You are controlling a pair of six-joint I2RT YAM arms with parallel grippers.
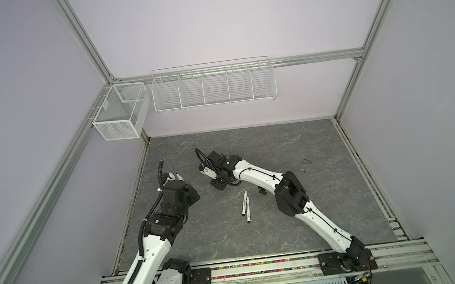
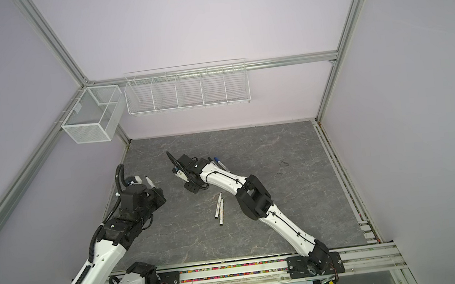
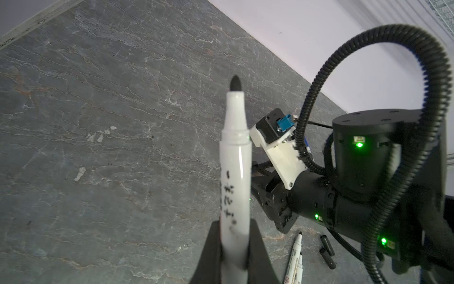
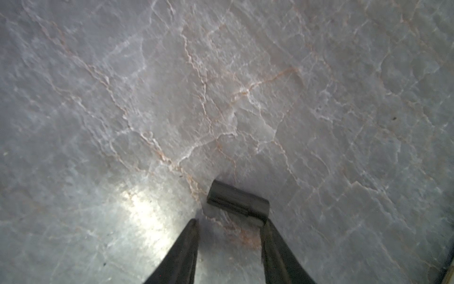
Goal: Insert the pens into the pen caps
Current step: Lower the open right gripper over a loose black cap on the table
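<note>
Pens (image 1: 245, 205): capping is only beginning.
Left end effector (image 3: 234, 228) is clenching one pen (image 3: 235, 172); right end effector (image 4: 229, 221) is hanging released, black cap (image 4: 237, 201) just ahead.

A white wire rack (image 1: 214, 92) and a mesh basket (image 1: 117, 128) hang above the grey marbled table (image 1: 287, 228).

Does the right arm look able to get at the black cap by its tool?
Probably yes: the black cap lies just past the right tool, whose jaws stand apart, with nothing between them; it sits off-centre, though.
</note>
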